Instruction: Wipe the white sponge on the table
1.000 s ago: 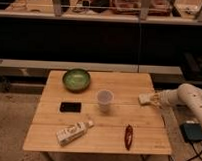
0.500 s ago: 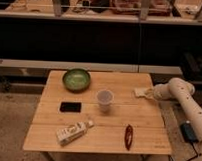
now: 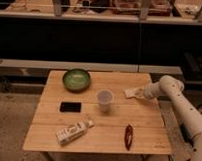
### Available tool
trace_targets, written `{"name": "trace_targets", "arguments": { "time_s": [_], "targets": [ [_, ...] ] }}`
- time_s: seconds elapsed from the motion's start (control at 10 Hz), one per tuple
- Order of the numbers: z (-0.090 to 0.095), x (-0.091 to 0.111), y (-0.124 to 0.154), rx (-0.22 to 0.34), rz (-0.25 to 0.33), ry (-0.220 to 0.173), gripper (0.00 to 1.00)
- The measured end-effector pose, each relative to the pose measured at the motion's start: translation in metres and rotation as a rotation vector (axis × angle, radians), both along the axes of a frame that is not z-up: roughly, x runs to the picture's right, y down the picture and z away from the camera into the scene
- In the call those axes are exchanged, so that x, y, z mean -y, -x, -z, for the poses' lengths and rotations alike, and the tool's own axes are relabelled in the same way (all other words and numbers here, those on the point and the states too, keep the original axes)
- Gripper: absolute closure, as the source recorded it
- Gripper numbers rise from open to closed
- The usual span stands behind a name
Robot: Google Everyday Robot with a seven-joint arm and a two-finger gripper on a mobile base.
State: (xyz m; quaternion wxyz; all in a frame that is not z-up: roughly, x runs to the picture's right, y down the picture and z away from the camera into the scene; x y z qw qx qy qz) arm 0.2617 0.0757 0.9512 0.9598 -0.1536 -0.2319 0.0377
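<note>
One robot arm (image 3: 186,110) pressing a white sponge (image 3: 130,92) to a light-wood table (image 3: 142,131)

A single camera looks down from the front at a square table of pale planks, with seams running left to right. The white arm comes in from the lower right corner of the view, rises along the table's right edge, bends at a rounded elbow and reaches left over the top. Its gripper (image 3: 140,92) sits low over the right half of the table, toward the far edge, and is closed on the right end of the white sponge. The sponge is a small, flat, off-white pad lying on the wood and sticking out to the left of the gripper.

Just left of the sponge, near the middle of the table, a translucent white cup (image 3: 105,100) stands upright, close to the sponge but apart from it. A round green bowl (image 3: 76,79) sits at the far left part of the top. In front of the bowl a flat black rectangle (image 3: 70,107), like a phone, lies on the wood. Nearer the front edge a white labelled bottle (image 3: 72,132) lies on its side, tilted, with its cap pointing toward the cup. To its right, near the front right corner, lies a small, narrow dark red object (image 3: 128,136) that cannot be made out.

Behind the table stand dark benches with clutter on top
</note>
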Motion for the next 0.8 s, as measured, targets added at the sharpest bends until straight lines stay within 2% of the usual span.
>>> {"name": "trace_targets", "arguments": {
  "time_s": [0.2,0.4,0.6,0.8],
  "targets": [
    [0.016,-0.017,0.024,0.069,0.064,0.011,1.00],
    [0.032,-0.027,0.026,0.099,0.094,0.015,1.00],
    [0.047,-0.038,0.012,0.095,0.087,0.016,1.00],
    [0.057,-0.048,-0.017,0.054,0.039,0.019,1.00]
  ]
}}
